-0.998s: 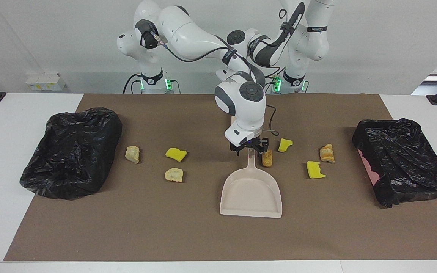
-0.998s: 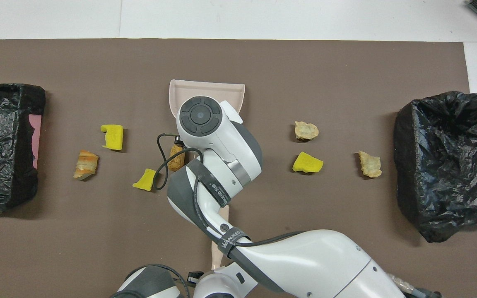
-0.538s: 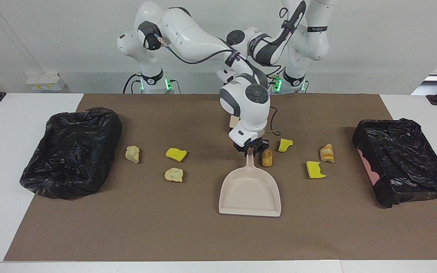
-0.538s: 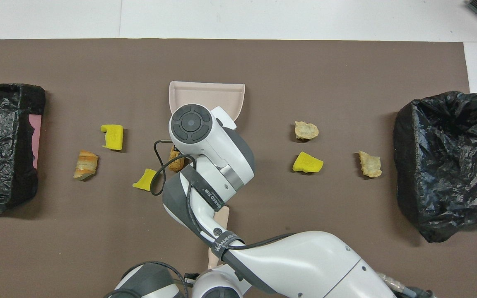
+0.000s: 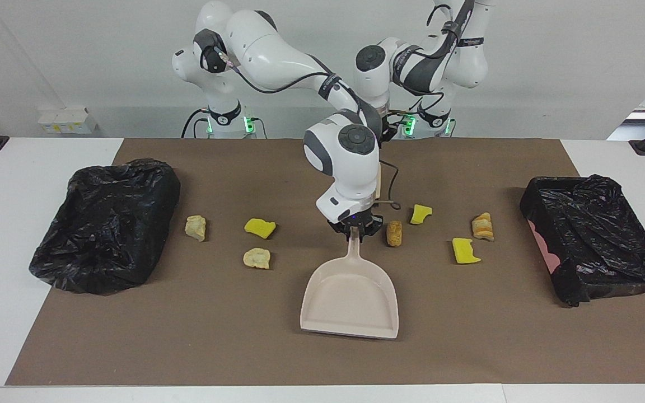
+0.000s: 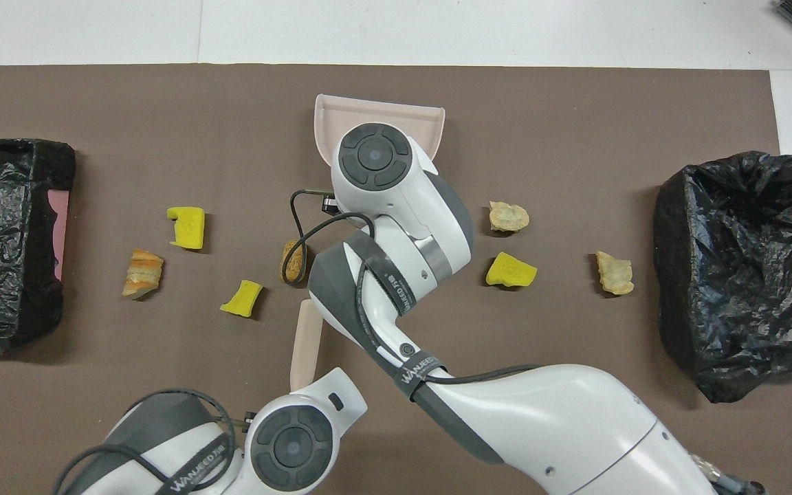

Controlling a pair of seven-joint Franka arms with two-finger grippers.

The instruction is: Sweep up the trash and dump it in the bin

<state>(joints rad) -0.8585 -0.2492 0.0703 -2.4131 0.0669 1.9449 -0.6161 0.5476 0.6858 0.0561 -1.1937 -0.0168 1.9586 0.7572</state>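
Beige dustpan (image 5: 350, 296) handle clamped in right gripper (image 5: 354, 230) fingers, left gripper (image 5: 385, 130) clenched on brush handle (image 6: 305, 338).

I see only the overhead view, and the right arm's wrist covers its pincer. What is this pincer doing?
Observer: The right pincer is shut on the top end of the beige dustpan handle.
Operator: Is some trash already inside the pan?
Observer: No, the facing view shows its whole inside, and nothing lies in it.
Operator: And the left pincer, under its wrist?
Observer: The left pincer hangs over the brown mat, shut on the beige stick that you see.
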